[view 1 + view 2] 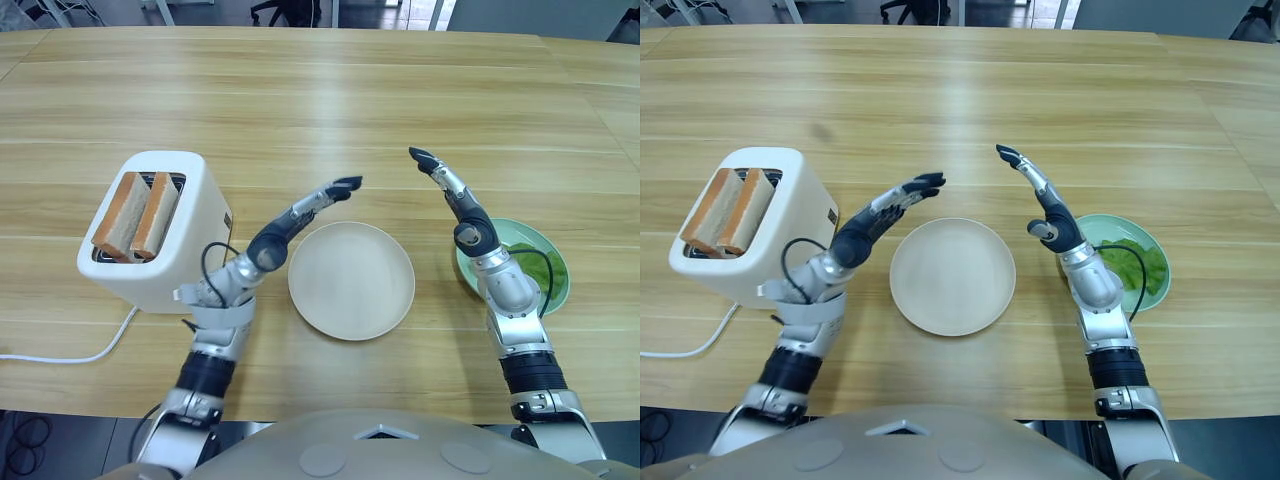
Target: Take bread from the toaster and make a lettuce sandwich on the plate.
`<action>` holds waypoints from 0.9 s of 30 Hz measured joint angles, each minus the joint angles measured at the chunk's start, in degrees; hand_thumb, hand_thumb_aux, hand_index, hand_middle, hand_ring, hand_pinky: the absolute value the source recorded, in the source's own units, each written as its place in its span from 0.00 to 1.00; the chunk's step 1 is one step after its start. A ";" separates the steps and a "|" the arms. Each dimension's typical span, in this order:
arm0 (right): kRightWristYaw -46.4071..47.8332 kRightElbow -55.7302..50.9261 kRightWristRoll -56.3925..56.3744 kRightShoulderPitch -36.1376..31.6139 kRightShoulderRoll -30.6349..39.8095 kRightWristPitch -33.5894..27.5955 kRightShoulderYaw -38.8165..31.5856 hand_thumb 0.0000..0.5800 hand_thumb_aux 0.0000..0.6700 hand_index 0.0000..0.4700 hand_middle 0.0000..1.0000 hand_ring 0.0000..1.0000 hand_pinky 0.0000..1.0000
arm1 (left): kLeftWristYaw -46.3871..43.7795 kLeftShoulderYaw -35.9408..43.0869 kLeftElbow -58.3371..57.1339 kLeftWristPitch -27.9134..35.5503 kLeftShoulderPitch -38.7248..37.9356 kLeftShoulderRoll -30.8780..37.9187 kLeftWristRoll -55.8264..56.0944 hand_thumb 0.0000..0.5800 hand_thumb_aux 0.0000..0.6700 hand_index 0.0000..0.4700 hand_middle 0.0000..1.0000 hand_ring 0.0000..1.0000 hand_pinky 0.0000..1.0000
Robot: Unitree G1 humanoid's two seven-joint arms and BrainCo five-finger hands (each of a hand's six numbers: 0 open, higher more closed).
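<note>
Wide wooden surface (320, 90), pale grain, smooth. Biggest piece on it is the toaster (190, 275), a glossy white box with rounded corners, sitting left of the left hand's (300, 215) fingers (335, 190). Between the two sets of fingers, a little nearer the robot, lies the plate (351, 280), round, cream and matte. Right of the right hand (452, 195), below its fingers, a green bowl (563, 262) holds lettuce (525, 255), crinkled and limp.

Two slices of bread (138, 215) stand upright in the toaster slots, crusts browned, tops well clear of the slot. Both hands hover with fingers stretched straight, holding nothing.

That bread looks light, dry and crumbly. I'd pinch the exposed top edge gently and lift straight up. The lettuce is soft and likely to tear.
</note>
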State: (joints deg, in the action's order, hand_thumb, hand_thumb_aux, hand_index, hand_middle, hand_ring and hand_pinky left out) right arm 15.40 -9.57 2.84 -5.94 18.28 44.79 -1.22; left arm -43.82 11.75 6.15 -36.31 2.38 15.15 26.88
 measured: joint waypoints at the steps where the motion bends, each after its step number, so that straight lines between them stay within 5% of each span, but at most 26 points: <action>1: -0.02 0.01 0.01 -0.05 -0.02 -0.11 -0.02 0.00 0.00 0.00 0.00 0.00 0.00 | -0.43 -0.25 3.90 1.86 -0.42 1.26 3.03 0.00 0.00 0.00 0.00 0.00 0.00; 11: -0.16 -0.51 0.25 -0.25 -0.67 -0.42 -0.49 0.00 0.00 0.00 0.00 0.00 0.00 | -3.14 -2.97 12.36 10.04 -2.69 2.85 13.27 0.00 0.00 0.00 0.00 0.00 0.00; 16: -0.20 -0.55 0.61 -0.17 -0.59 -0.48 -0.48 0.00 0.00 0.00 0.00 0.00 0.00 | -3.83 -13.70 19.72 13.51 -3.25 7.50 24.49 0.00 0.00 0.00 0.00 0.00 0.00; 27: -0.60 -0.07 1.37 0.62 -0.92 -0.56 -0.53 0.00 0.00 0.00 0.00 0.00 0.00 | -0.35 -40.65 9.64 -1.66 -0.73 19.44 -3.10 0.00 0.00 0.00 0.00 0.00 0.00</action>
State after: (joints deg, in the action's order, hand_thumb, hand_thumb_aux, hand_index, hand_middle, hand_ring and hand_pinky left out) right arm 14.80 -9.64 4.21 -5.32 17.37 44.23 -1.74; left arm -44.17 -28.90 15.78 -37.97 1.65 34.59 23.78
